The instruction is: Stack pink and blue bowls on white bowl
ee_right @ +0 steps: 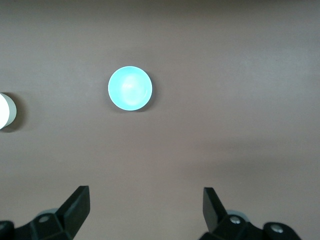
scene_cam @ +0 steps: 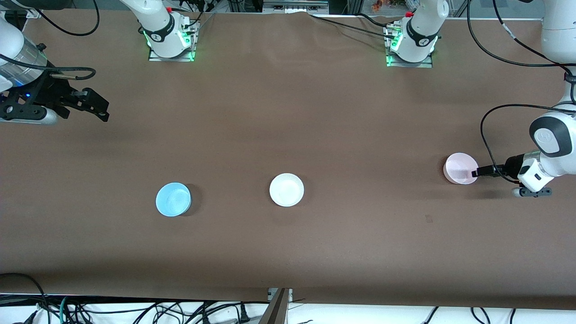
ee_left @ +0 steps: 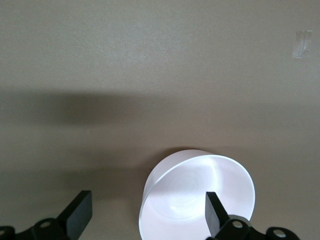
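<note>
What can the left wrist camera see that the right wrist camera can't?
Only the left wrist view shows the pink bowl, with one finger of the open left gripper over it. Only the right wrist view shows the blue bowl, an edge of the white bowl, and the open right gripper up high. Both show the brown table.

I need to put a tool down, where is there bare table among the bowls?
Bare stretches lie between the blue bowl and white bowl, and between the white bowl and pink bowl. It is crowded only at the pink bowl, where the open left gripper sits.
</note>
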Available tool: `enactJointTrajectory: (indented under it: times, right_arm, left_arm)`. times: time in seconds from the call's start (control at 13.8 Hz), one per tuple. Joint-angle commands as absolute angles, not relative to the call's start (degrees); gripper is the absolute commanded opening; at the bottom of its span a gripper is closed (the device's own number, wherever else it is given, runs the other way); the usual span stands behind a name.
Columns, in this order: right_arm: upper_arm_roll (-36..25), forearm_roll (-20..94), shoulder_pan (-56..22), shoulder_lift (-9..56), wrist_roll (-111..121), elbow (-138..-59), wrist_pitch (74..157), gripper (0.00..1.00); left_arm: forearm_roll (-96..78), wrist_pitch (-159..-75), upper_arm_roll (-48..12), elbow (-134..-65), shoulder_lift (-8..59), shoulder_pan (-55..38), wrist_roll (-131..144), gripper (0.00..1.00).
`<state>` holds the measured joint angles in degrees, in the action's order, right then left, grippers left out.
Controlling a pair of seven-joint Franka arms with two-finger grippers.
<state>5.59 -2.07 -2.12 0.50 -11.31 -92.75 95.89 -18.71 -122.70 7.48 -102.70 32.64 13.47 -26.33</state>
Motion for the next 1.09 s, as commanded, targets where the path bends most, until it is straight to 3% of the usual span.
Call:
enactJointTrajectory:
  times: [0.0,0.29,0.44,0.51,0.65,1.02]
  right_arm:
    - [5.98,-2.81,-2.2,0.26,-11.87,-92.46,95.36,1.0]
    - [5.98,-2.81,-2.2,0.26,-11.78,-92.46,95.27,1.0]
    - [5.98,-2.81,-2.2,0.26,-11.78,-92.46,95.27,1.0]
    - [5.89,-2.81,-2.2,0.26,-11.78,-92.46,95.27,1.0]
    - [5.89,-2.81,-2.2,0.26,-11.69,-92.46,95.27,1.0]
    - [5.89,-2.99,-2.2,0.26,-11.34,-92.46,95.27,1.0]
  left_arm:
    - [-20.65,-123.75,7.65,-105.64,31.38,13.27,-28.12,0.99]
    - [-21.27,-125.85,7.65,-107.83,31.2,13.18,-28.12,0.92]
    - [-21.18,-126.91,7.73,-108.19,31.11,12.75,-27.95,0.84]
    - [-21.18,-126.91,7.91,-108.19,31.11,12.66,-27.86,0.78]
    - [-20.83,-126.83,8.0,-108.28,31.11,12.57,-27.86,0.51]
    - [-20.83,-125.95,8.43,-108.19,31.03,12.39,-27.95,0.09]
